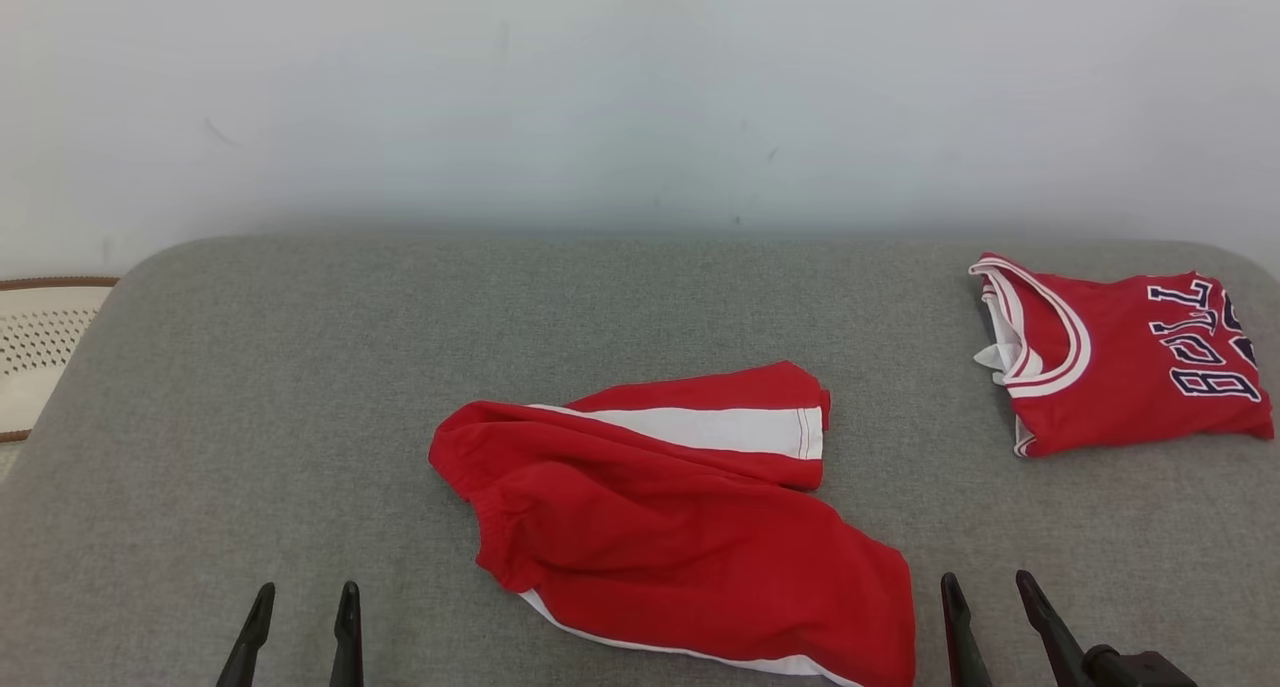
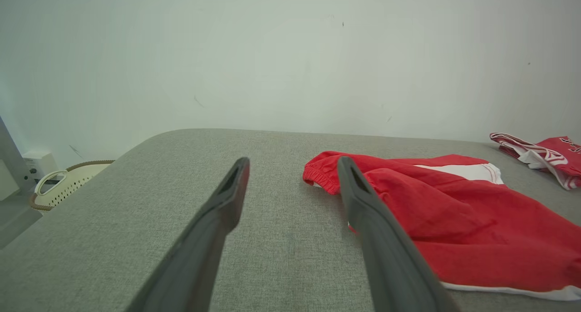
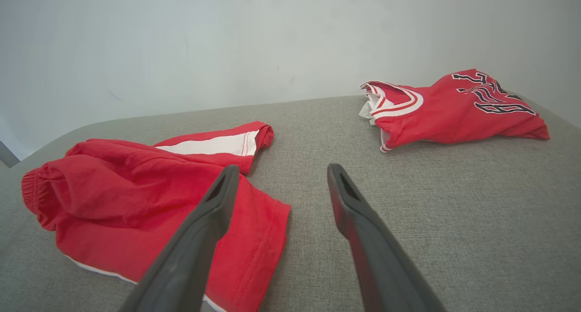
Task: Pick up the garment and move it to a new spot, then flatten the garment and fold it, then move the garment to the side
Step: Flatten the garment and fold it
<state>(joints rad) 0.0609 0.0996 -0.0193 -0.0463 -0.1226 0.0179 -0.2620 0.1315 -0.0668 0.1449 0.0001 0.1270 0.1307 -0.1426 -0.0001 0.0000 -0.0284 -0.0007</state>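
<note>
The garment (image 1: pixel 660 517), a pair of red shorts with white side stripes, lies loosely rumpled in the middle of the grey surface, its waistband toward the left. The same shorts (image 2: pixel 454 212) fill the right of the left wrist view and the left of the right wrist view (image 3: pixel 136 203). My left gripper (image 1: pixel 303 595) stands open at the lower left, apart from the cloth, also seen as two spread fingers (image 2: pixel 292 164). My right gripper (image 1: pixel 985 582) is open at the lower right, just beside the shorts' leg hem, with its fingers spread (image 3: pixel 280 171). Neither holds anything.
A folded red jersey (image 1: pixel 1120 357) with dark lettering lies at the far right of the grey padded surface (image 1: pixel 300 367). A cream perforated basket (image 1: pixel 40 352) sits beyond the left edge. A pale wall stands behind.
</note>
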